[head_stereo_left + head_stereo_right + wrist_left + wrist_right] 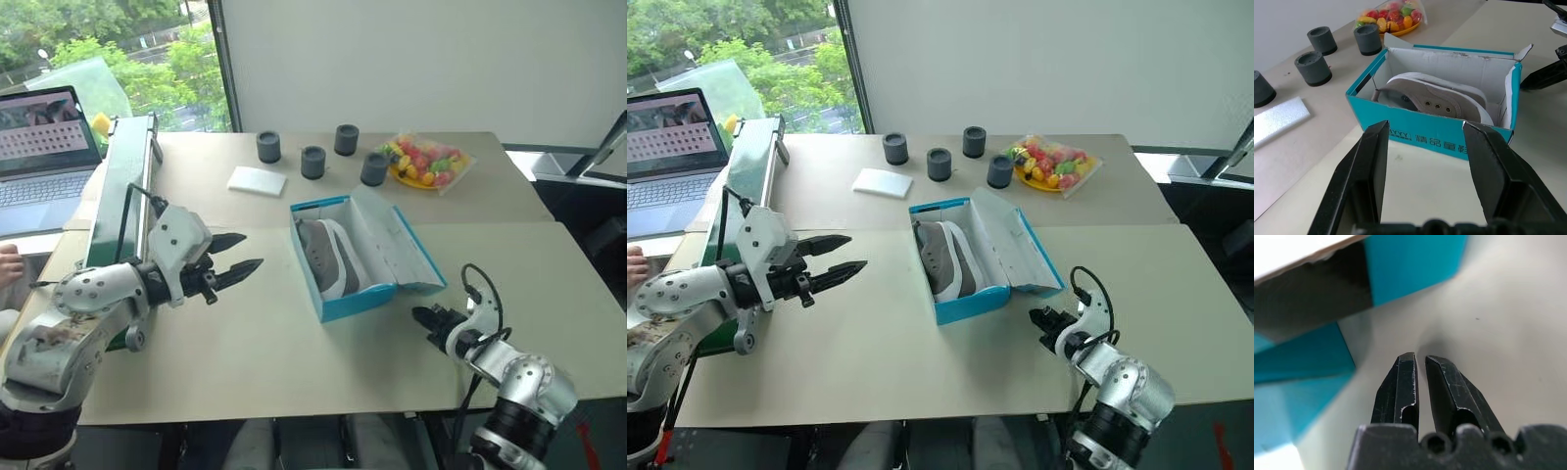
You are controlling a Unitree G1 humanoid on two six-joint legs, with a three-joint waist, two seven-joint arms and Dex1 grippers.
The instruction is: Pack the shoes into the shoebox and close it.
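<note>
**Shoes in the open box, both grippers empty**

The blue shoebox (364, 294) sat near the middle of the tabletop (245, 343) with its lid (387, 240) folded back toward the robot's right, white inside showing. The shoes (328, 257) lay inside it, on their sides, whitish soles visible along one edge; the left wrist view showed a taupe upper with eyelets against the box wall.

The left gripper (238, 260) hovered above the tabletop to the left of the box, well apart from it, pointing toward it. Its two black fingers (1364, 171) stood parted with nothing between them.

The right gripper (423, 318) was low over the tabletop just beside the box's near right corner, under the edge of the lid. Its fingers (1400, 387) were closed almost together, holding nothing; the right wrist view showed only a narrow slit between them, with the blue box wall close ahead.

Behind the box lay a flat white pad (257, 180), four dark grey cylinders (313, 162) and a bag of coloured fruit (426, 162) on a yellow plate. A laptop (39, 147) stood open at the far left, beside a green rack (122, 181).
</note>
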